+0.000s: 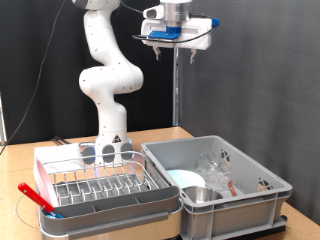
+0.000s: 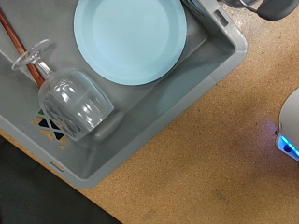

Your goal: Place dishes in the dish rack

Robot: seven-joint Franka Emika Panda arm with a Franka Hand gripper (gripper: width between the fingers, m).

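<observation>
- The pincer hangs high in the exterior view, near the top of the picture, well above the grey plastic crate. Nothing shows between its fingers, and they are wide apart.
- The pale blue plate lies flat on the floor of the crate, far below the pincer.
- A clear wine glass lies on its side in the crate, just beside the plate; its stem points toward a thin red-handled utensil.
- A steel bowl sits in the crate near the wall at the exterior view's bottom.
- The dish rack, silver wire in a grey tray, stands on the wooden table to the exterior view's left of the crate, just beside it.
- A red-handled utensil rests at the left edge of the rack's tray.
</observation>
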